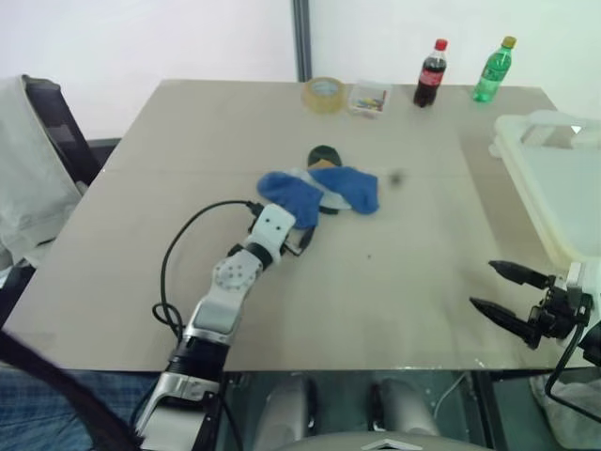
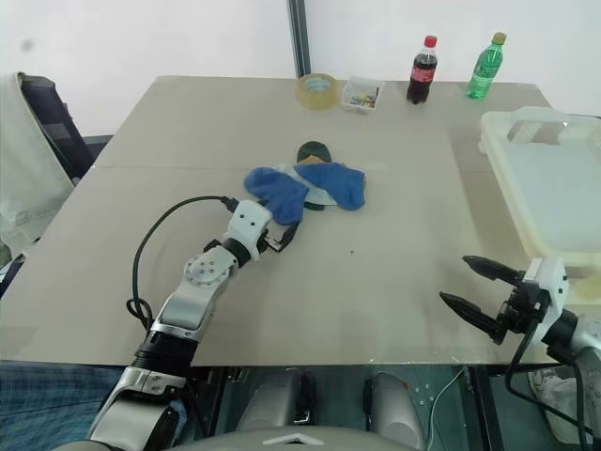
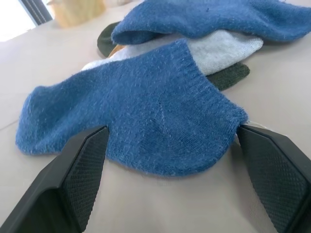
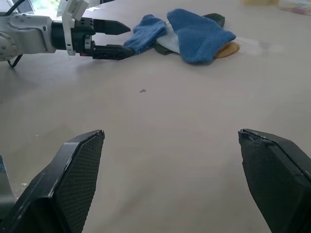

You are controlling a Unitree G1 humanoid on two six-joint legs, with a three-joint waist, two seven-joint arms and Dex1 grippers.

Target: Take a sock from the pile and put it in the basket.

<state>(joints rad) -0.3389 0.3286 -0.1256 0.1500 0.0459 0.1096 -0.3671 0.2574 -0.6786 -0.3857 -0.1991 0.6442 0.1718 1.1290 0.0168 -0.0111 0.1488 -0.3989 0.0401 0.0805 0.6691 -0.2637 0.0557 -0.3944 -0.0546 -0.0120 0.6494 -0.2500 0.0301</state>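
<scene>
Left gripper (jaws wide, holding nothing) has the near blue sock lying crosswise directly ahead, between its fingers.

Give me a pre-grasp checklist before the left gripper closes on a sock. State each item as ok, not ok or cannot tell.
1. Left gripper open: ok, its fingers stand wide on either side of the near blue sock.
2. Sock lined up between the fingers: ok, its edge lies between the fingertips in the left wrist view.
3. Only one sock in the grasp: cannot tell; a grey sock and a second blue sock overlap just behind in the pile.
4. Right gripper out of the way: ok, open and well apart from the pile.
5. Basket ready: ok, it sits at the table's right edge.
6. Fingertips touching the sock: cannot tell.
</scene>
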